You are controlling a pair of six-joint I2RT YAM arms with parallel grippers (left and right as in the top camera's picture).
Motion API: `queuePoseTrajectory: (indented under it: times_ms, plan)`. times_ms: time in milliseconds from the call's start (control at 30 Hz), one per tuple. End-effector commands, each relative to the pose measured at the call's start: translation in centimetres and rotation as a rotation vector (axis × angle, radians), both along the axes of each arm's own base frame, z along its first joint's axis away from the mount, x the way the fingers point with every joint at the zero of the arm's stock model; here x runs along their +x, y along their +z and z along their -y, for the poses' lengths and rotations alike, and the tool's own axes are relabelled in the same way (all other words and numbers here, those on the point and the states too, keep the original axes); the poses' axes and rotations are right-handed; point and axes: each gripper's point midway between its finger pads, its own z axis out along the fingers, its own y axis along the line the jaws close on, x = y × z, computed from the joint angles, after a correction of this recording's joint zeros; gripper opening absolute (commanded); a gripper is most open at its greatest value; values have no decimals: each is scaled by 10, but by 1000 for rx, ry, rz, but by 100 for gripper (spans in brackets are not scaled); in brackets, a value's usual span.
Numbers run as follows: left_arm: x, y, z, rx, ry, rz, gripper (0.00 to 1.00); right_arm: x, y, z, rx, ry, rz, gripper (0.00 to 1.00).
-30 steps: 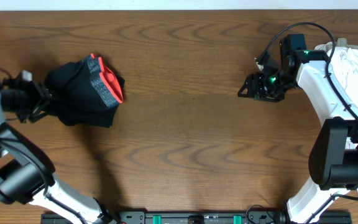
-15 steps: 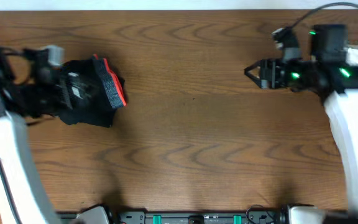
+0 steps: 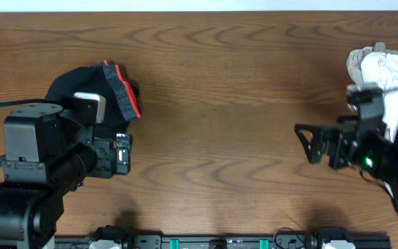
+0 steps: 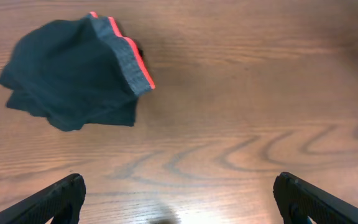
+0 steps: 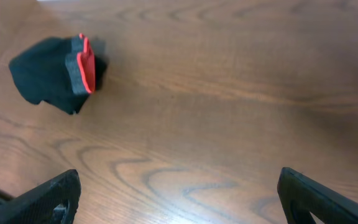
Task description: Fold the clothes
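Hovering w/ left gripper (image 4: pixel 179 190) & right gripper (image 5: pixel 178 183) spread, empty, you risked the unpinned, bunched navy-black soft trousers (image 4: pixel 67 71) slumping open.

— Where do the dark trousers (image 4: pixel 73 74) lie?
— On the left side of the table (image 3: pixel 220 138), folded into a compact, lumpy bundle; navy-black cloth, soft and creased; the layers are stacked unevenly, with lower corners poking out.
— And the waistband (image 4: pixel 126 59)?
— Grey, edged in orange-red; it runs along the bundle's right side, facing the middle of the table; it curls slightly upward.
— Any other clothes?
— A white and beige heap (image 3: pixel 385 69), crumpled and unfolded, at the far right edge of the table; well apart from the trousers.
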Motion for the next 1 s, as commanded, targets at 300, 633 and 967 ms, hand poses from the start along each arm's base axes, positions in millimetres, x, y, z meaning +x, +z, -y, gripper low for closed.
queuePoseTrajectory:
  times_ms: [300,633,967]
  plan:
    - [2,-7,-8,19,66,-24,98,-31,22,6,-7,-36,119,99]
    - [2,-7,-8,19,66,-24,98,-17,25,60,-193,-295,394,99]
    - [2,-7,-8,19,66,-24,98,-30,-97,52,-140,-264,380,99]
